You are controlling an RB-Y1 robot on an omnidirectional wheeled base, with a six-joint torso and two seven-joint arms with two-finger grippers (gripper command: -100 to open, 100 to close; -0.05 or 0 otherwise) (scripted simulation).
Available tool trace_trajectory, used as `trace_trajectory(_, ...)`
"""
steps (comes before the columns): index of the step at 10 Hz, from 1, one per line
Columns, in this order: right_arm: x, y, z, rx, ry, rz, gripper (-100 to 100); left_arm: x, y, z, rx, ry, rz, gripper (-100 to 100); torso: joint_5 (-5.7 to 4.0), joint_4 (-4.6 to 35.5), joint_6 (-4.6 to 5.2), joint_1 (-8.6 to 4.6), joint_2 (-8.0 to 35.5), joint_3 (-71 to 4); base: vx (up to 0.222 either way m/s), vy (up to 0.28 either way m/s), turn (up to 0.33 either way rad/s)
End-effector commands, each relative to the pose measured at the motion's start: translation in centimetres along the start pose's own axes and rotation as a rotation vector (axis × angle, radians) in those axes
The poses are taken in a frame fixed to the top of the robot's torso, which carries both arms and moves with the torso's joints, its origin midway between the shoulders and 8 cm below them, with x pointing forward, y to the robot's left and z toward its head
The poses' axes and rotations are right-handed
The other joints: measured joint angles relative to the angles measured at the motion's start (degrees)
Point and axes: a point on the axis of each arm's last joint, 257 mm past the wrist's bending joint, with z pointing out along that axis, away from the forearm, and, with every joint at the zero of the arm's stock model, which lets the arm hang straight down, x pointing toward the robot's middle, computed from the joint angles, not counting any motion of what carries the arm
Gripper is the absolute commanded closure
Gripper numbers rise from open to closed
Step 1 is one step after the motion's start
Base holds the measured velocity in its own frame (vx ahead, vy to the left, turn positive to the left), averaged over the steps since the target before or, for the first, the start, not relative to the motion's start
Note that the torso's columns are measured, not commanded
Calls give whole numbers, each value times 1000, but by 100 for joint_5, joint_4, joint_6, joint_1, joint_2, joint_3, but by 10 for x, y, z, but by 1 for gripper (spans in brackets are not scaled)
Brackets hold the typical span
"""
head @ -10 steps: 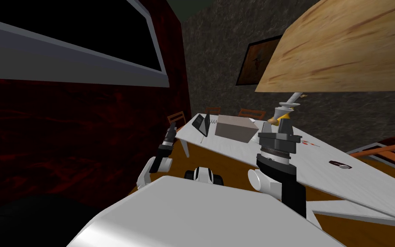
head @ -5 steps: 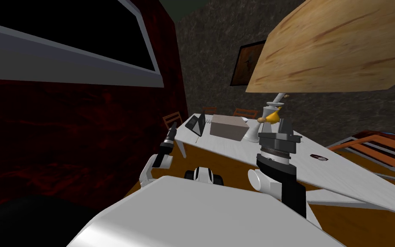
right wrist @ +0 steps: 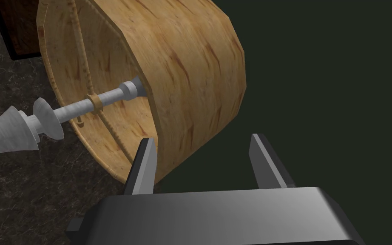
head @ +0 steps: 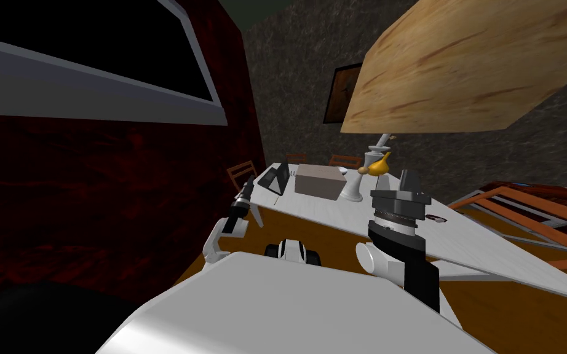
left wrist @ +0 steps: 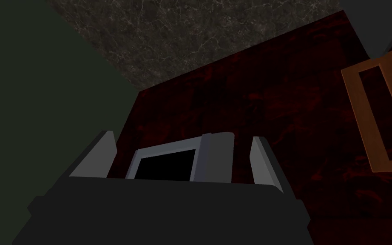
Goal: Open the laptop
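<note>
The laptop is a small dark wedge at the far left end of the white table, its lid looking raised at an angle. My left gripper is held up just short of the table's near left corner, well before the laptop. In the left wrist view that gripper is open with nothing between its fingers. My right gripper points upward over the table's near edge, and in the right wrist view it is open and empty.
A grey box sits beside the laptop, then a white lamp base with a yellow object. The lamp's big wooden shade hangs over the right gripper. A small dark item lies on the table. A chair and orange rails flank it.
The whole head view has shifted: table, laptop and lamp slid left and slightly farther as I moved. The right arm keeps the same pose, the left arm shifts slightly inward, and both grippers stay open.
</note>
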Motion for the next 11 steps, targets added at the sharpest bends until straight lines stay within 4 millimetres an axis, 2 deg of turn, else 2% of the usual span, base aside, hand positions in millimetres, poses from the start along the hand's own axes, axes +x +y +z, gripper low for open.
trace_trajectory(1, 0, 0, 0, 0, 0, 0, 0, -2, 17, 7, -55, -1, 42, -100, 0, 0, -1, -1, 0, 0, 15, -86, -94)
trace_trajectory(6, 0, 0, 0, 0, 0, 0, 0, -14, 50, 20, -170, -6, 146, -100, 0, 1, 0, -2, 1, 1, 12, -100, -105)
trace_trajectory(11, 0, 0, 0, 0, 0, 0, 0, -36, 82, 31, -288, -22, 259, -100, -1, -1, -1, -2, -2, -1, 21, -105, -102)
